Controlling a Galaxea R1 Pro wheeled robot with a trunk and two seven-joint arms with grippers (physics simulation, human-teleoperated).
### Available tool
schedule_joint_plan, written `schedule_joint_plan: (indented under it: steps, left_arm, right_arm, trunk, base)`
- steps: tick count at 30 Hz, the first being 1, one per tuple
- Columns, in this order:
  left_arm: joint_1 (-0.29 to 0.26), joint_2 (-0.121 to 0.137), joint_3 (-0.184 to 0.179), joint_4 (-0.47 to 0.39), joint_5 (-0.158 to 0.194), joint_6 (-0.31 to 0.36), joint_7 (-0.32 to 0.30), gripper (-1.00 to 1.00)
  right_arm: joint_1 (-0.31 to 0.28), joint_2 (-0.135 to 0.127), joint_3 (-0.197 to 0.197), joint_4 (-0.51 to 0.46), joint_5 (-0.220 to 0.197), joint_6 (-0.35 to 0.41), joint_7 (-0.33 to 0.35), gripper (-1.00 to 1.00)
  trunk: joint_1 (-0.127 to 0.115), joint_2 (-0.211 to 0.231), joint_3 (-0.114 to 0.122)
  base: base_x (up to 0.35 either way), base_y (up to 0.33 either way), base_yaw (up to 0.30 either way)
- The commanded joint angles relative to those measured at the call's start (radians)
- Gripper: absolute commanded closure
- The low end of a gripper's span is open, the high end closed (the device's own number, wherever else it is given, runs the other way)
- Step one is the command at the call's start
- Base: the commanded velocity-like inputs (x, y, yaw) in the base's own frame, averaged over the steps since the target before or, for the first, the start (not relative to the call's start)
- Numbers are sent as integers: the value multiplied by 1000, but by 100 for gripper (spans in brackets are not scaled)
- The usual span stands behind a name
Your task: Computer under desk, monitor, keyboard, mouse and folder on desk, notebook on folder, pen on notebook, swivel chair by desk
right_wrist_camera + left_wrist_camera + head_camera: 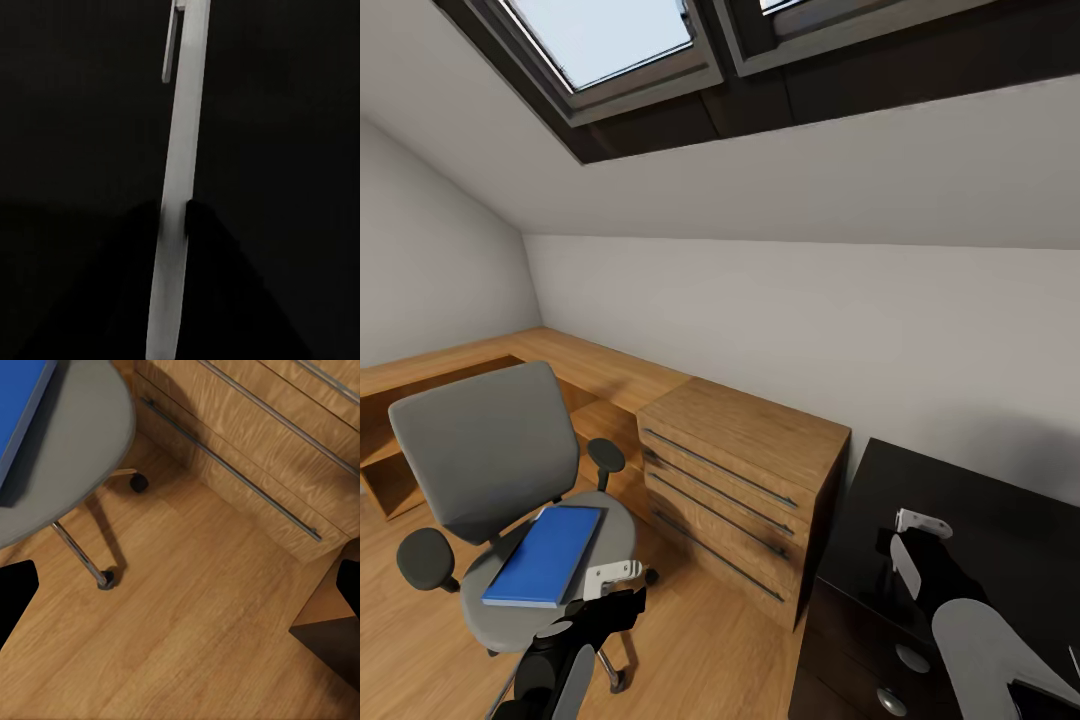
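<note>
Left gripper first: gapes wide, black fingers far apart at opposite edges of the left wrist view, grips nothing. Hangs over the light wood plank floor, just off the front edge of the grey padded swivel chair. Sits near the front corner of the flat bright blue rectangular folder, apart from it, not touching.

As for the folder: lies flat on the grey seat, slightly askew, reaching almost to the seat's front edge. Shows again in the left wrist view as a blue slab on the rounded grey seat, above a chrome leg and two black casters.

Right gripper next: pinches a thin white-grey pen with a clip near its far end, dark fingers closed against both sides of the barrel about midway along. Hovers over the glossy black top of the black drawer unit with round knobs, well apart from the chair and folder.

Between chair and black unit: stands a light wooden drawer chest with long slim handles, against the pale grey wall.

Overhead: slopes a white ceiling with a dark-framed skylight.
</note>
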Motion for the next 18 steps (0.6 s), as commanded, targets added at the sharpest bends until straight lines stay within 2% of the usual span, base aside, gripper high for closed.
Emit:
schedule_joint_plan:
  steps: [1,10,11,18]
  left_arm:
    - [-1,0,-1,-1,10,3,9,-100]
    - [-1,0,-1,-1,11,3,9,-100]
    - [-1,0,-1,-1,11,3,9,-100]
    - [-1,0,-1,-1,11,3,9,-100]
  right_arm:
    - [-1,0,-1,-1,0,6,-3,100]
    - [0,0,-2,-1,0,7,-3,100]
    - [0,0,-1,-2,0,7,-3,-100]
    - [0,0,-1,-3,0,7,-3,-100]
  trunk:
    - [0,-1,-1]
    - [0,-1,-1]
    - [0,-1,-1]
    - [0,-1,-1]
  base:
    - [0,0,0]
    - [0,0,0]
    - [0,0,0]
    - [0,0,0]
